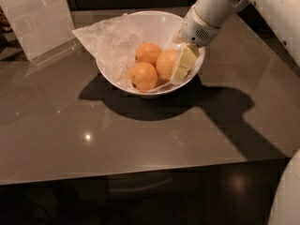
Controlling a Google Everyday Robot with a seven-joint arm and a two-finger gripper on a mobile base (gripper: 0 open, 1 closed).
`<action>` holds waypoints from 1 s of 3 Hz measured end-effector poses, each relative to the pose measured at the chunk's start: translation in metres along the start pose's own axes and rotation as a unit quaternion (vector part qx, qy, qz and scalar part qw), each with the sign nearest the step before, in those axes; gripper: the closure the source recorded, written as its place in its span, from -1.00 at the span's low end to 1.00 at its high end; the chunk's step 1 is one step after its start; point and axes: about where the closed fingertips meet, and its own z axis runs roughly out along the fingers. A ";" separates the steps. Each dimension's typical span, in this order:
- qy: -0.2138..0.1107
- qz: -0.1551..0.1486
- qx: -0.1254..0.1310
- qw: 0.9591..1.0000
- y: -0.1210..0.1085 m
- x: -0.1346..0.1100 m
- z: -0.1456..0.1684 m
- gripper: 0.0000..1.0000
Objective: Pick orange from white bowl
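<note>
The white bowl (154, 22) stands on the grey table and holds three oranges. The largest orange (165, 63) lies at the bowl's right side, a second orange (148, 53) behind it and a third orange (143, 76) in front to the left. My gripper (180, 69) reaches down from the upper right into the bowl and sits against the right side of the largest orange, covering part of it. The white arm (211, 8) hangs over the bowl's right rim.
A crinkled translucent white sheet (110, 39) lines the bowl's left side and spills over its rim. A clear sign holder (37, 18) stands at the back left. The table's front edge (140, 172) runs across the lower part of the view. A white robot part (287, 196) shows at the lower right.
</note>
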 end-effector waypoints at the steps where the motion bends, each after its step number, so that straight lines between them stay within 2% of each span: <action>1: -0.002 0.013 -0.012 1.000 0.000 0.006 0.012 -0.94; 2: -0.006 0.023 -0.022 0.999 0.001 0.010 0.021 -0.96; 3: -0.016 0.030 -0.028 0.999 0.001 0.012 0.025 -0.59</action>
